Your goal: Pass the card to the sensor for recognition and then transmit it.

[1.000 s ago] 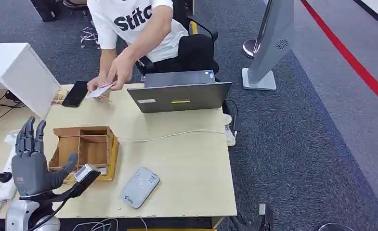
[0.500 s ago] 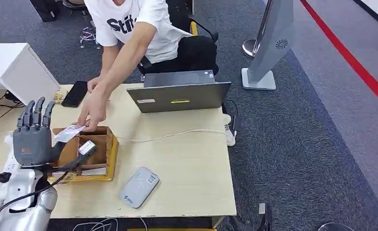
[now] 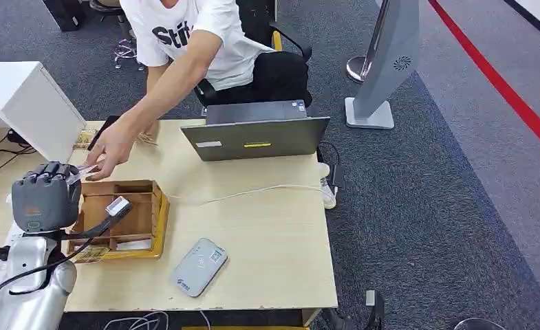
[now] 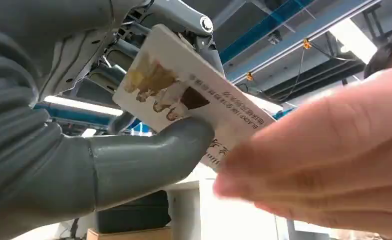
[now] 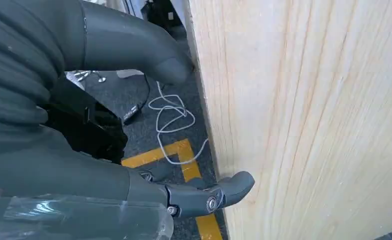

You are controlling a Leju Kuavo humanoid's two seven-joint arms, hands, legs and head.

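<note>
The left robot hand point(image 3: 41, 198) is raised over the left end of the bench point(image 3: 267, 227), its fingers curled down and its thumb point(image 4: 149, 155) pressed against the printed card point(image 4: 184, 95), which a person's hand point(image 3: 109, 148) grips from the far side. The reader point(image 3: 199, 267) lies flat on the bench well to the right of that hand, past the wooden box point(image 3: 131, 216) just beside it. The right robot hand point(image 5: 134, 165) hangs beside the bench edge, thumb and fingers apart with nothing between them.
</note>
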